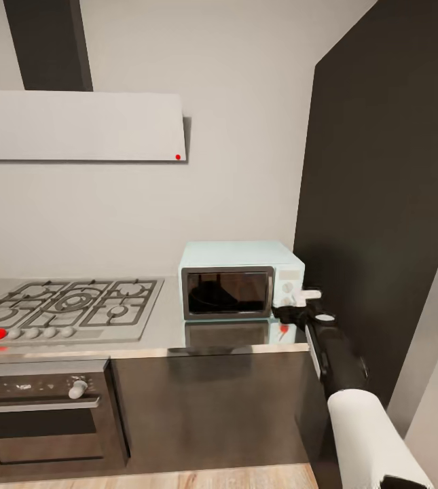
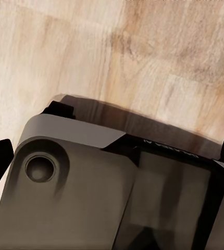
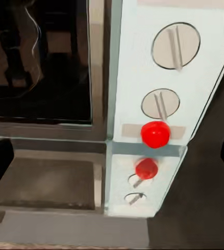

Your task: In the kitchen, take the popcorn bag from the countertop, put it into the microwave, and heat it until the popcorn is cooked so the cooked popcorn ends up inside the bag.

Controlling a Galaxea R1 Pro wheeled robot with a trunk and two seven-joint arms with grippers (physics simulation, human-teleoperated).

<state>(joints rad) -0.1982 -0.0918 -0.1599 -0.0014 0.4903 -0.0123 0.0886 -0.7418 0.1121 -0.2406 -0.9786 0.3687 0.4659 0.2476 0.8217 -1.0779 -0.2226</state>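
At the left of the head view sits the gas hob (image 1: 69, 307) set into the steel tabletop (image 1: 171, 336), with the dark oven (image 1: 42, 414) below it. To its right the microwave (image 1: 240, 280) stands on the tabletop against the wall, door shut. The right pincer (image 1: 307, 303) hovers just in front of its white side panel; from the wrist, the two knobs (image 3: 175, 46) and a red round marker (image 3: 155, 134) face it closely. Its fingers show only as dark tips at the frame edges, apparently spread and empty, though I cannot tell for sure. The left wrist looks down at wood floor (image 2: 117, 52) and the robot's own base (image 2: 91, 187); that pincer's state cannot be told either.

Heating seems about to start. The bag cannot be made out through the dark, reflective glass.
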